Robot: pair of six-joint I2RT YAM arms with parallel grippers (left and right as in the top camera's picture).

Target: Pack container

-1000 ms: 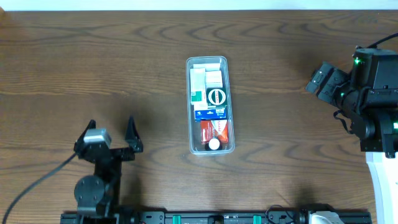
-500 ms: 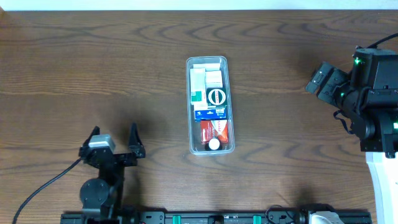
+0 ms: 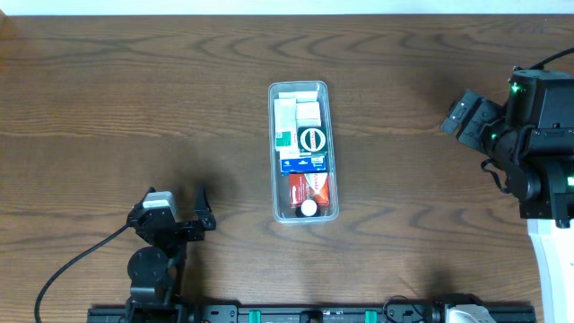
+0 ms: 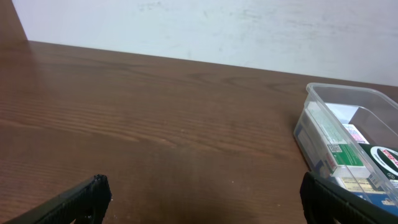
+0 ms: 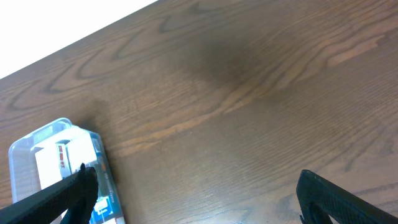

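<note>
Robot lab — 2 arms (image 3: pixel 538 135) at a wood-grain table (image 3: pixel 134 108), plain white wall (image 4: pixel 217 25).

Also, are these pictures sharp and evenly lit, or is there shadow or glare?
Overhead: sharp and even, no glare on the container. Left wrist: slightly soft, no glare. Right wrist: a broad soft shadow darkens the table; the upper left corner is blown out white.

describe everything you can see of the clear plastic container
The container is a long, narrow bin of clear plastic with rounded corners and a rim. It lies flat on the wooden table near the middle, its long side running away from the robot. It is open-topped and packed with small boxes, white, green, blue and red. Nothing else touches it.
</note>
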